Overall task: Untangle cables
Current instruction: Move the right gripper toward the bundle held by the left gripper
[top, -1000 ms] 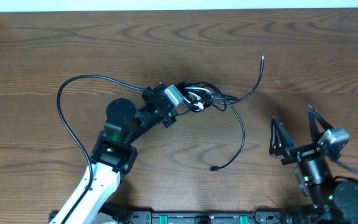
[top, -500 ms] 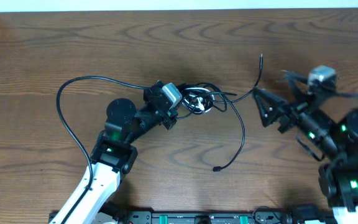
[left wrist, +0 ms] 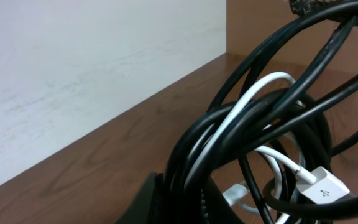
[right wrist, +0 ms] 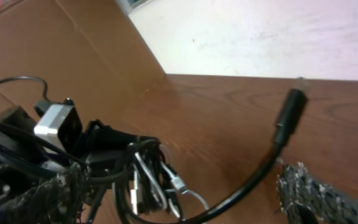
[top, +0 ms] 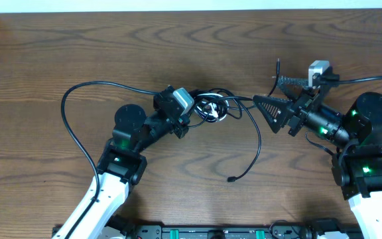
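You can't see the left tool's (top: 191,111) tips from above. The knot hides them, pressed together on the cables (top: 212,106). The knot hangs in mid-air, black loops around one white cord. Loose strands trail left and right, one running between the spread right tool (top: 276,96).

Wood table (top: 178,40) — tangled cables (top: 212,106) held above it.
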Robot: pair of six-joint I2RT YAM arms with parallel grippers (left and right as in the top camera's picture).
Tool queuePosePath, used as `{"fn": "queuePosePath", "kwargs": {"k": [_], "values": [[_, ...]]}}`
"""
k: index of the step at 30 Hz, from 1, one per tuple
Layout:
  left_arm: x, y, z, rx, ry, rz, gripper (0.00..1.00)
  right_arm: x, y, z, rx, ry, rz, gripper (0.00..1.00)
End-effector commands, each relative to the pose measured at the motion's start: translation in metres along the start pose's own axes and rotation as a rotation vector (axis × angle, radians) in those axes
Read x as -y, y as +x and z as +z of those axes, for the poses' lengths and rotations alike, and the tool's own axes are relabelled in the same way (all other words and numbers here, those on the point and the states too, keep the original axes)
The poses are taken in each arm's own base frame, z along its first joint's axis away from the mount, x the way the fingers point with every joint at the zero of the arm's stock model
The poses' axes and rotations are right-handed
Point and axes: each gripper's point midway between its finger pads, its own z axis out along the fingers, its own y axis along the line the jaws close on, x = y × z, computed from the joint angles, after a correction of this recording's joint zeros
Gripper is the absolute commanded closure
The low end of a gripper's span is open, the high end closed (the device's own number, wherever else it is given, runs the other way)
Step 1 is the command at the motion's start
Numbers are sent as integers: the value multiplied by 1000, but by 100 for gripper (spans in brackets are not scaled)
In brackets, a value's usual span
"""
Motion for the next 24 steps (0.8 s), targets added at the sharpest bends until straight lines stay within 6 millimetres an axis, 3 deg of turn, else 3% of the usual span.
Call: {"fn": "queuePosePath", "kwargs": {"k": [1, 6, 12, 24], "values": [[2, -4, 1, 11, 13, -4, 93, -10, -5, -1, 2, -33, 15, 4], [-4, -2, 1, 2, -24, -34, 93, -10, -5, -1, 2, -33, 16, 5], [-26, 8, -1, -35, -153, -118, 93, -10, -5, -1, 2, -33, 16, 5], [-28, 8, -2, -30, -168, -153, 93, -10, -5, -1, 2, -33, 15, 6]]}}
